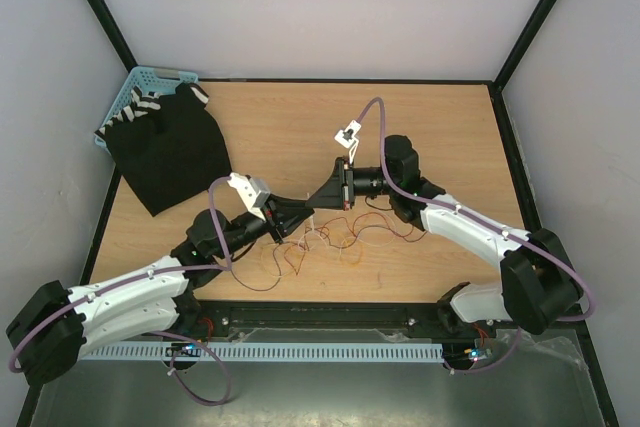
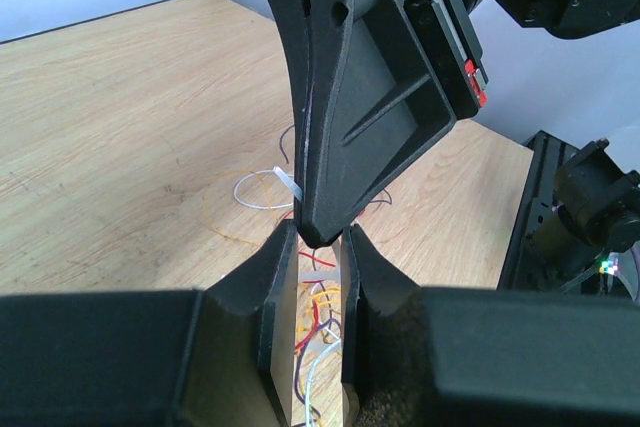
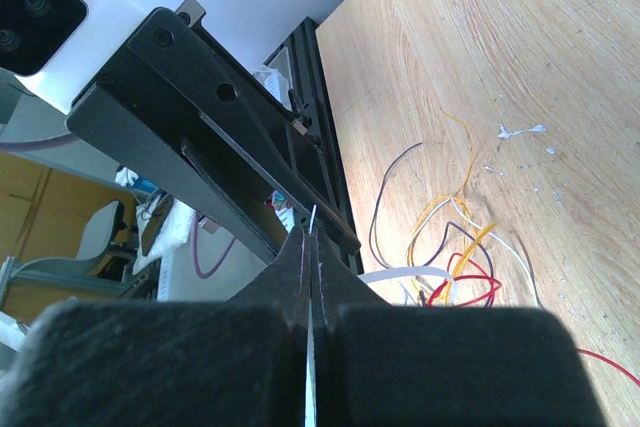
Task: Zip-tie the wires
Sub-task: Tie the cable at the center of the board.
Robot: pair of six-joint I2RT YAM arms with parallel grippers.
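Right wrist view: the jaws of the right gripper (image 3: 311, 247) are pressed together, and a thin white strip, taken to be the tail of the zip tie (image 3: 400, 274), is pinched between them and sticks out past their tips. The wires (image 3: 468, 247) lie as a loose tangle of red, yellow, dark and white strands on the worktop (image 3: 520, 67), just below and beside the two meeting grippers. In the left wrist view, the jaws of the left gripper (image 2: 318, 247) stand a little apart. The tip of the right gripper is set at their gap and wires are seen through it; nothing is clearly gripped there.

The step in hand is judged to be the fitting of the tie around the strands, with tightening not yet done, since the tangle is spread wide. For the next move, the strands would need to be gathered inside the loop, the tie's head steadied by the left jaws, and the tail drawn straight so that it is not lost from the pinch.
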